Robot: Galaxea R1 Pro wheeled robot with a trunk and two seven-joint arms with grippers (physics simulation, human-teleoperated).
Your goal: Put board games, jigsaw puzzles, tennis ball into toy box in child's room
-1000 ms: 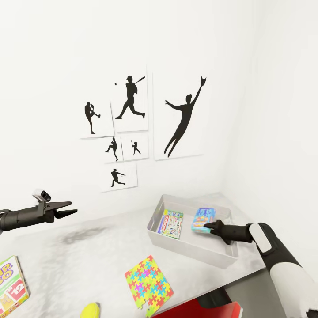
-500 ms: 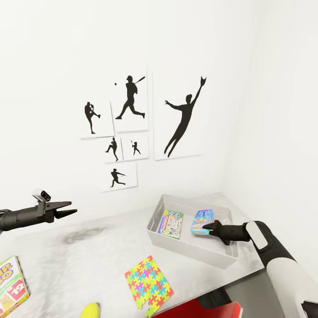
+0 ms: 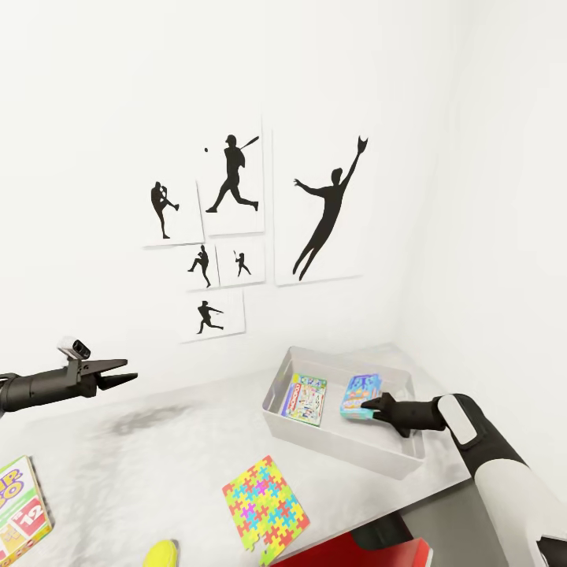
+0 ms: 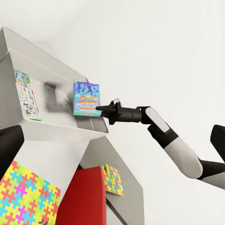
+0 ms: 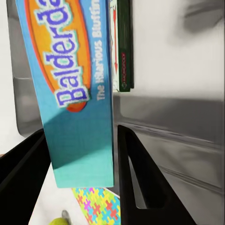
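Your right gripper [image 3: 367, 408] is pinching the small blue-cyan board game box [image 3: 361, 393] by its near edge, holding it over the shallow pale grey toy box [image 3: 346, 445], inside its right half. In the right wrist view the cover [image 5: 79, 93] is reading "Balderda…" in white-edged purple-blue on an orange oval, with "The Hilarious Bluffing…" beside it. A green-edged board game with a pastel cover [image 3: 305, 398] is lying in the toy box's left half. In front of the toy box, on the pale grey table top [image 3: 157, 465], a bright jigsaw puzzle panel [image 3: 264, 502] is lying flat. Your left gripper [image 3: 126, 372] is hovering well left of the toy box, its fingers wide open and empty. Far left of the toy box, a box marked "12" [image 3: 22, 504] is sitting at the table's edge, and a yellow-green tennis ball [image 3: 163, 553] is resting left of the puzzle.
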